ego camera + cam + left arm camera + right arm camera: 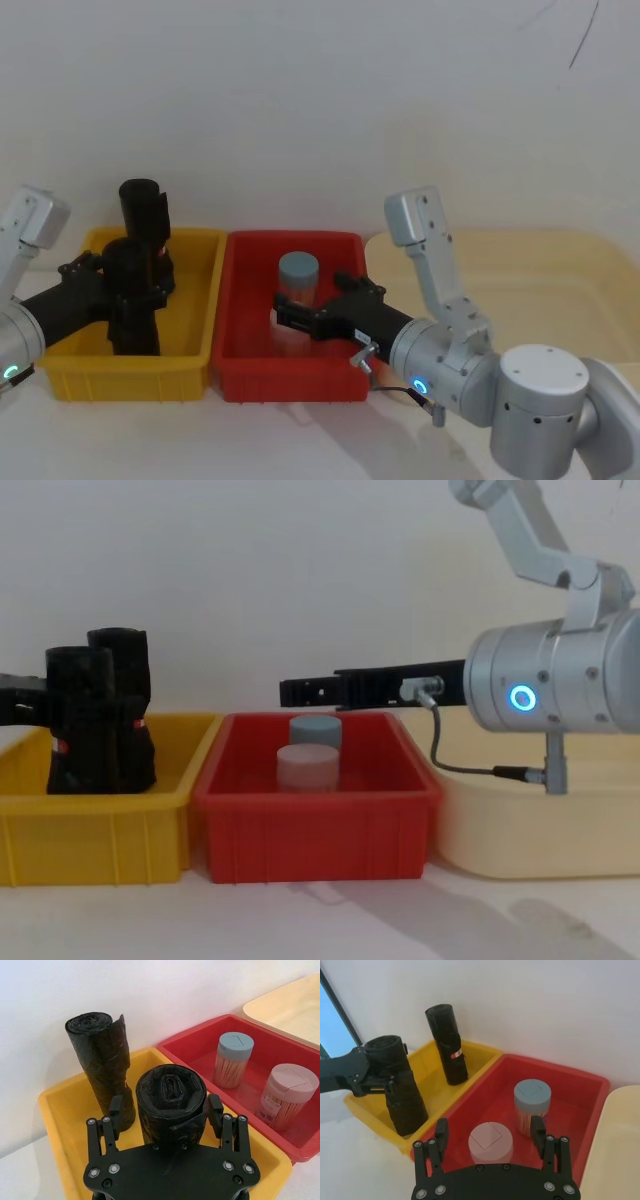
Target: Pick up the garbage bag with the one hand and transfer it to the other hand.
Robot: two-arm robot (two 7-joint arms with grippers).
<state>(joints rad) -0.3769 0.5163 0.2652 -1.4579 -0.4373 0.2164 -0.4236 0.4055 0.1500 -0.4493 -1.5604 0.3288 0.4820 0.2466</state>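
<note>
The yellow bin (195,345) holds two black rolls. The left gripper (166,1119) straddles the near garbage bag (170,1102), fingers (216,1110) open around it. The right gripper (490,1132) hovers over the red bin (580,1105), fingers wide, ready to receive

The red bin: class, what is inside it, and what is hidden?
Inside the red bin stand two jars: a blue-lidded jar and a pink-lidded jar. The right hand hovers above, covering part of the floor.
</note>
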